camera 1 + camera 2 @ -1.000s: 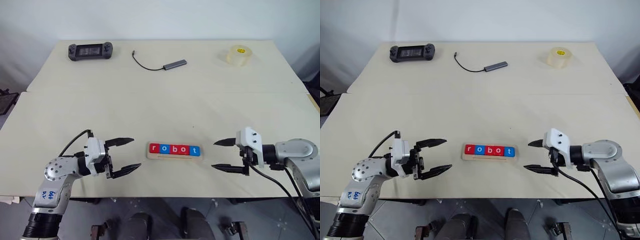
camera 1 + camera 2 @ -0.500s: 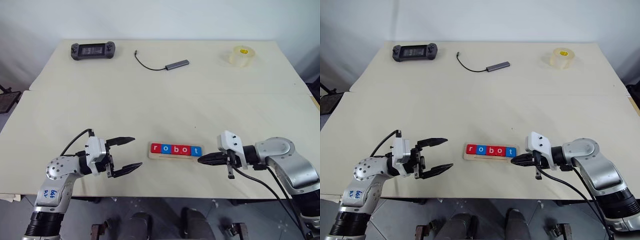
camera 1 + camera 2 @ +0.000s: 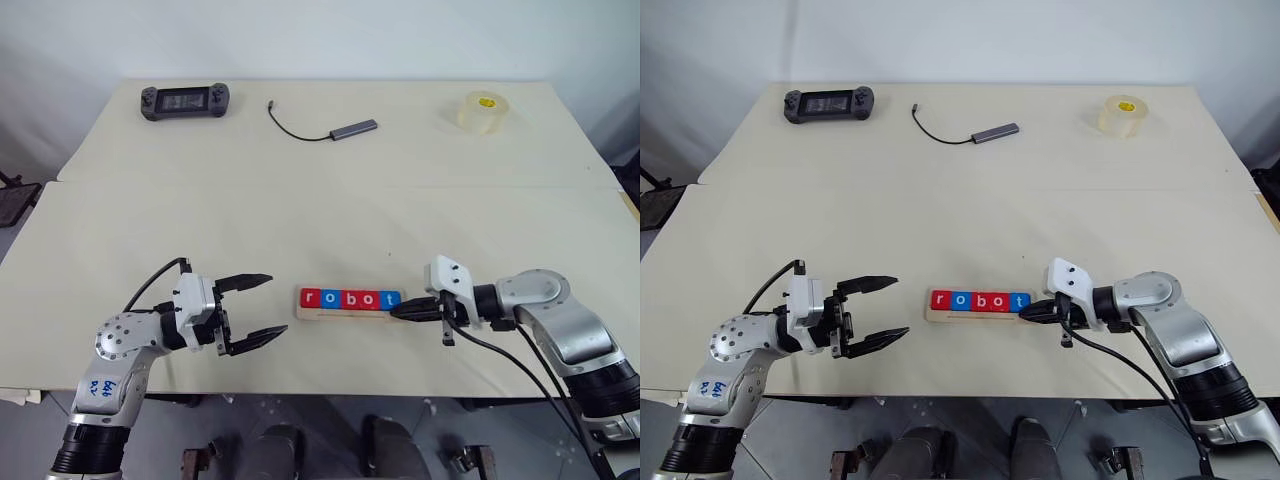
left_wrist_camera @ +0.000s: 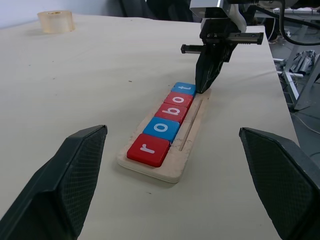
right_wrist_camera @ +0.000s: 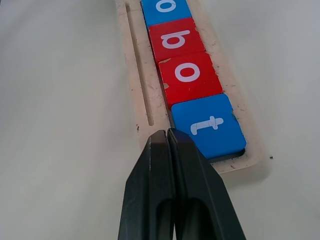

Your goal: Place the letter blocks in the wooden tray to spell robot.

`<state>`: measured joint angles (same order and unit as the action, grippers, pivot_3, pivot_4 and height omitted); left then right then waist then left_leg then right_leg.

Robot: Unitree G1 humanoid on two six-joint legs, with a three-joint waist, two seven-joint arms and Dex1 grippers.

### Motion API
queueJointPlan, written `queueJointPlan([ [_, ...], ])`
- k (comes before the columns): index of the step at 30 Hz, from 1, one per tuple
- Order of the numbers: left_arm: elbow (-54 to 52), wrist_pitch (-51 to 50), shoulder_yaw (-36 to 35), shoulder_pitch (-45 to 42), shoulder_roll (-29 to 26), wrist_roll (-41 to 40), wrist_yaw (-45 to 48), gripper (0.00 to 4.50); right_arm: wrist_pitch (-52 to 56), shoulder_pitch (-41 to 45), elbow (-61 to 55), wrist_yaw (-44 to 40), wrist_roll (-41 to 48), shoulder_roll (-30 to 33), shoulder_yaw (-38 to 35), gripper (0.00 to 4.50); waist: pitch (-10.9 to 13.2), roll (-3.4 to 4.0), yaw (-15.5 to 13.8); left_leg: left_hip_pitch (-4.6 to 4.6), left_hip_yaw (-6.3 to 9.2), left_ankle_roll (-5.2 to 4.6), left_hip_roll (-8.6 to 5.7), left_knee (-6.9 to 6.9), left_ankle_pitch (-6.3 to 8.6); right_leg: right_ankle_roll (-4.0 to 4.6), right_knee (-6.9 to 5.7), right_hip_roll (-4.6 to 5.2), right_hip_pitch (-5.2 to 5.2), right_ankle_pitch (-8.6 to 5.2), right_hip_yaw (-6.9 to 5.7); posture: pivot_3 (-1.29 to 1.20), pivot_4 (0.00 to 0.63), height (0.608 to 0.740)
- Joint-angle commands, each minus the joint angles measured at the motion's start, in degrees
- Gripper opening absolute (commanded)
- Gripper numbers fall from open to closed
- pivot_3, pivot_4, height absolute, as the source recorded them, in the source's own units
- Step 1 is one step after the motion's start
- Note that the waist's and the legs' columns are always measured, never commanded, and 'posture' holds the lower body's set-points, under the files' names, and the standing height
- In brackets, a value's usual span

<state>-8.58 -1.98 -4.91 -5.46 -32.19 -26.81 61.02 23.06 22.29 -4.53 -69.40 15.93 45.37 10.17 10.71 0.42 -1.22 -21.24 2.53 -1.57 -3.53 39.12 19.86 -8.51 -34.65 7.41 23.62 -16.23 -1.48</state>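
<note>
The desk point(image 3: 320, 200) is carrying the wooden tray point(image 3: 349, 313) near its front edge, the letter blocks point(image 3: 349, 298) sitting in it spelling robot (apparently the finishing touch). The right gripper point(image 3: 396, 312), fingers pressed together and empty, is nudging the tray's right end; next calls for gentle squaring. The left gripper point(image 3: 262, 308) is hanging wide open, empty.

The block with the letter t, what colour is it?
Blue with a white letter; the t block shows best in the right wrist view.
</note>
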Motion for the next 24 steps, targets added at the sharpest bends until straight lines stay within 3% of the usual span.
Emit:
queueJointPlan([
  [1,-1.93,0.23,0.0,0.31,0.15,-0.83,-0.1,4.5,0.02,-0.42,-2.01,-0.24,1.56,0.54,-2.32,0.05,0.0,0.0,0.0,0.0,0.0,0.0,0.0,0.0,0.0,0.0,0.0,0.0,0.0,0.0,0.0,0.0,0.15,0.74],
  [5,-1.89,0.37,-0.33,0.88,-0.44,-0.69,0.01,4.5,0.45,-3.91,-5.1,-2.19,6.76,3.02,-9.06,0.05,0.0,0.0,-0.23,-0.02,0.01,0.0,-0.01,0.0,0.0,0.0,-0.02,0.01,0.0,0.0,-0.01,0.0,0.15,0.74],
  [11,-0.22,0.99,-3.63,2.97,-3.35,-0.87,1.21,4.5,-10.87,-12.67,-4.77,-3.86,7.65,6.19,-20.83,1.92,0.0,-0.01,-0.16,-0.05,0.03,-0.03,0.01,-0.02,0.02,0.0,0.0,0.0,-0.02,0.0,-0.05,0.0,0.15,0.74],
  [14,1.17,1.03,-4.81,2.64,-4.87,-0.33,1.3,4.5,-11.44,-16.29,-2.78,-5.55,11.21,6.12,-26.24,2.89,0.0,-0.01,-0.14,-0.01,0.0,-0.02,0.01,-0.03,0.02,0.0,0.02,-0.02,-0.03,0.0,-0.02,0.0,0.15,0.74],
  [19,2.33,2.06,-5.41,1.44,-7.23,1.88,1.02,4.5,-13.94,-18.81,-0.52,-6.27,11.89,5.33,-28.37,4.49,0.0,-0.01,-0.11,0.06,-0.02,-0.02,0.01,-0.03,0.02,0.0,0.01,0.0,-0.07,0.0,0.01,0.0,0.15,0.74],
  [24,3.22,0.54,-6.02,1.0,-6.94,0.78,-0.32,4.5,-17.07,-17.73,1.16,-5.28,10.9,3.76,-27.01,4.49,0.0,0.01,0.04,0.06,-0.02,-0.01,0.03,-0.03,0.02,0.0,0.0,0.0,-0.06,0.0,0.02,0.0,0.15,0.74],
])
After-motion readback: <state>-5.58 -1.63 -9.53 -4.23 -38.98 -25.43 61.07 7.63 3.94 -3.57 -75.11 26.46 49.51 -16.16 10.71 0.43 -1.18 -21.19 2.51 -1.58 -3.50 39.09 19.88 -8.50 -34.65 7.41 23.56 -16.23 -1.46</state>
